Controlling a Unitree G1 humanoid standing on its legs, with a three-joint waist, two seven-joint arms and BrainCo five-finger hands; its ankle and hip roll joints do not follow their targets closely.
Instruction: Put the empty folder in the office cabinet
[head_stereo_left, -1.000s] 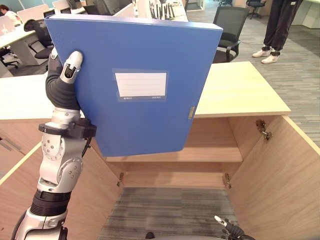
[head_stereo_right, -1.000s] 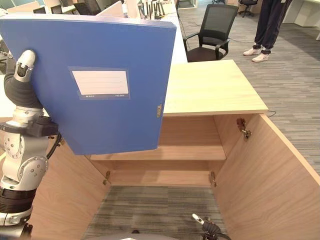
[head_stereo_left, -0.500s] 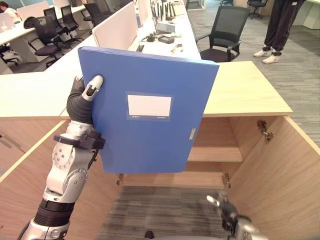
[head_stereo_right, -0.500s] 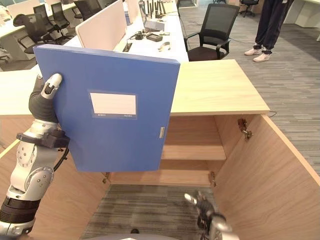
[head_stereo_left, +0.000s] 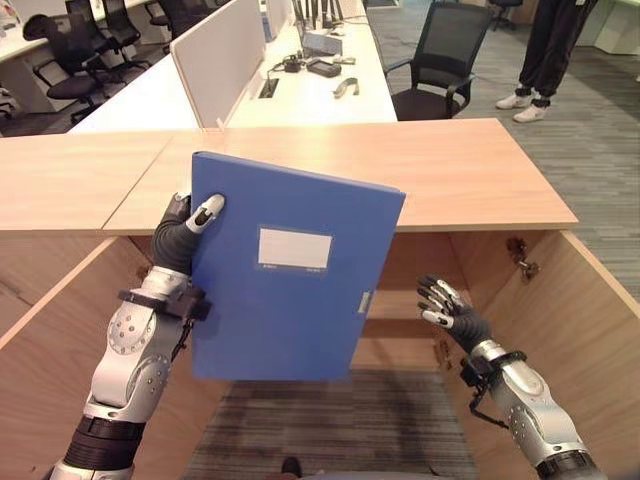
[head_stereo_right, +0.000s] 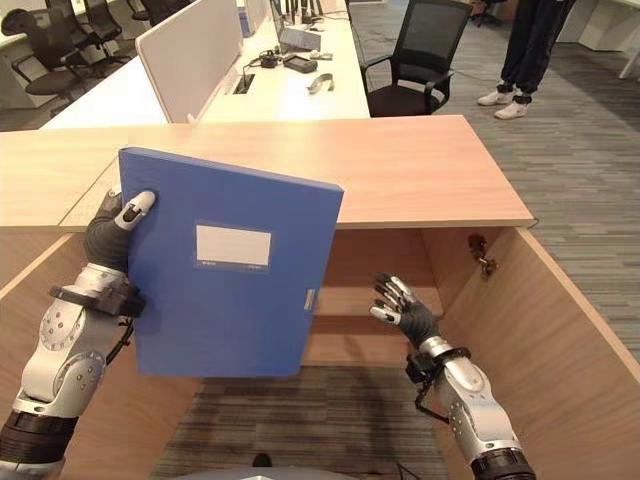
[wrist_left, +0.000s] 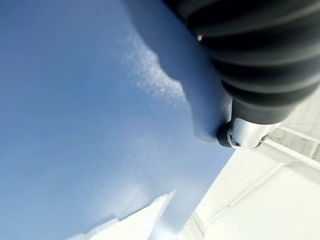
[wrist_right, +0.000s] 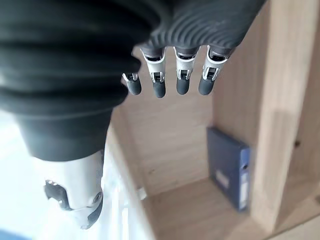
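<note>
above the open cabinet (head_stereo_left: 470, 190), in front of its top edge, the blue folder (head_stereo_left: 290, 280) hangs upright in my left hand (head_stereo_left: 190, 222). its white label faces me and the clasp side points toward the cabinet's middle. my thumb is pressed on the folder's front near its upper corner; my fingers sit behind it where i cannot see them, so i read this as a pinch on that edge. in the left wrist view the blue face (wrist_left: 90, 115) lies right against my hand's cover.

my right hand (head_stereo_left: 448, 307) is raised beside the folder's lower clasp edge, near it but apart, with fingers spread straight and nothing in them. past those fingers (wrist_right: 181, 82) in the right wrist view, another blue folder (wrist_right: 229, 172) lies flat on a shelf inside the cabinet.

both cabinet doors (head_stereo_right: 540, 340) stand swung wide toward me, and the inner shelf (head_stereo_left: 420, 305) shows behind the folder. beyond the cabinet are a black chair (head_stereo_left: 440, 60), white desks (head_stereo_left: 300, 90), and a person's legs (head_stereo_left: 545, 50) on the carpet.

i judge this as the carry-in step: the folder is lifted, not yet inside. next i would need to lower it below the cabinet's top, steady its free edge with my right hand, and slide it onto the shelf without catching the top panel.
</note>
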